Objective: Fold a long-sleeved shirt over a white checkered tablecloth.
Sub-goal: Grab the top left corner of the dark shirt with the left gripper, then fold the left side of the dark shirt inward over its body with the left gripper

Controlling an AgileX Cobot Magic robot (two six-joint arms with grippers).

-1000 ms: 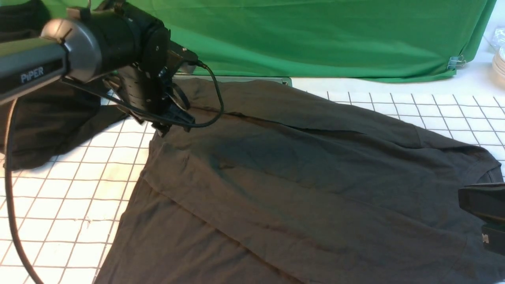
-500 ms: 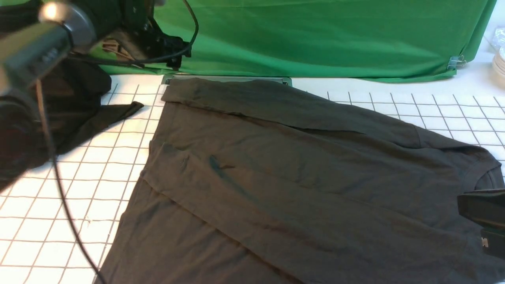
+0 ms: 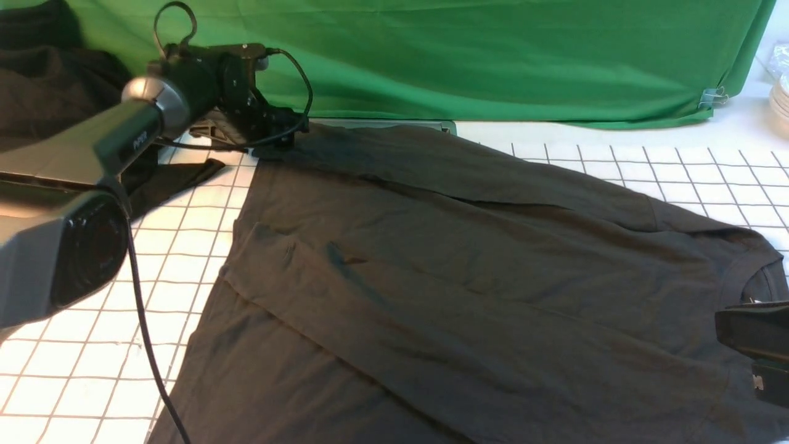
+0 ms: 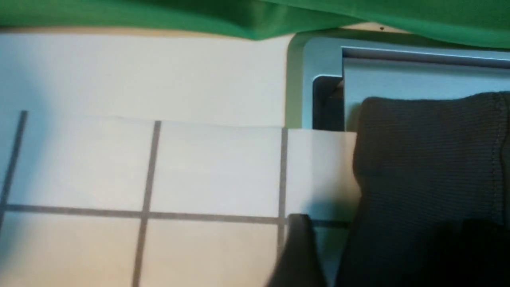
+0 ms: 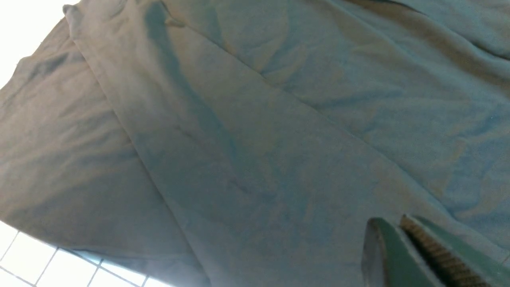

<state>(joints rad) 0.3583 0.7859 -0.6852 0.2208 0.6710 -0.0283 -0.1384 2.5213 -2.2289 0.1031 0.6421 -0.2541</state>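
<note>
The dark long-sleeved shirt (image 3: 468,265) lies spread flat on the white checkered tablecloth (image 3: 111,320), collar to the right, a sleeve folded across its far side. My left gripper (image 3: 277,145) is low at the shirt's far left corner. In the left wrist view it (image 4: 382,219) stands open astride the ribbed shirt edge (image 4: 430,159). One finger (image 4: 299,247) rests on the tablecloth (image 4: 159,171) with a gap to the cloth. My right gripper (image 3: 724,324) hovers by the collar; it (image 5: 392,221) is shut and empty above the shirt (image 5: 239,139).
A green cloth backdrop (image 3: 493,55) hangs along the far side, clipped at the right (image 3: 712,97). A blacker heap of cloth (image 3: 49,92) lies at the far left. A grey-blue frame (image 4: 398,75) sits just beyond the shirt's far corner. The left arm's cable (image 3: 148,345) trails over the tablecloth.
My left arm rose from above the shirt's left part, swung back toward the backdrop, then came down at the far left corner. The right gripper has stayed put.
</note>
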